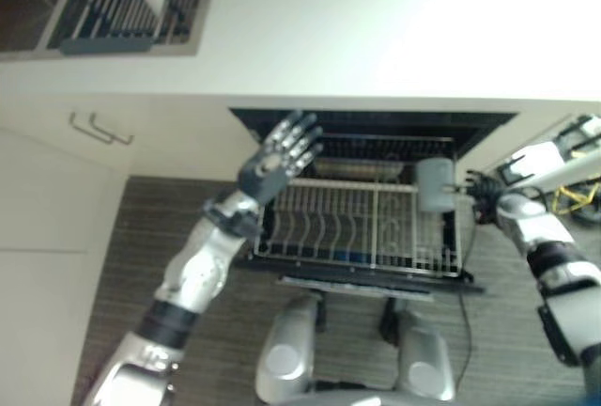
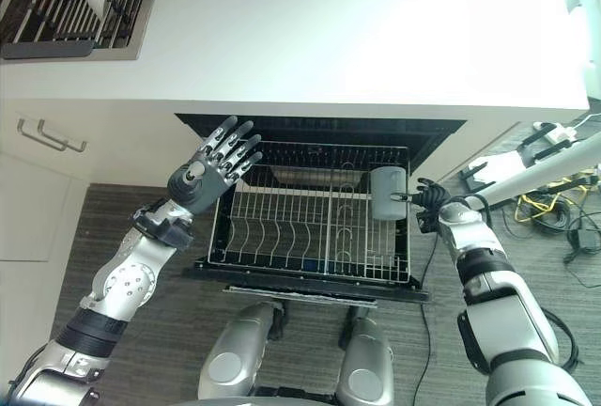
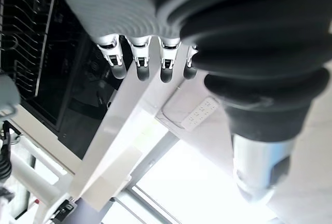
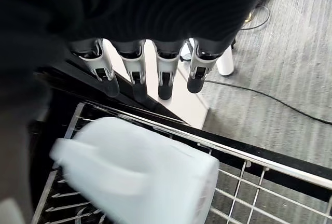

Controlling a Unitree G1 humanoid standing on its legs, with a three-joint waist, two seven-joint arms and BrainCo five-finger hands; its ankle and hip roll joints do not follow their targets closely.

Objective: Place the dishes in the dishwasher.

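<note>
Dishwasher rack (image 2: 310,227) is pulled out beneath the counter (image 2: 310,39), with a pale mug (image 2: 388,195) over its right edge. Right hand (image 2: 430,195) sits just beside the mug (fingers straight, not curled round it). Left hand (image 2: 211,169) hovers above the rack's left edge, fingers spread.
</note>
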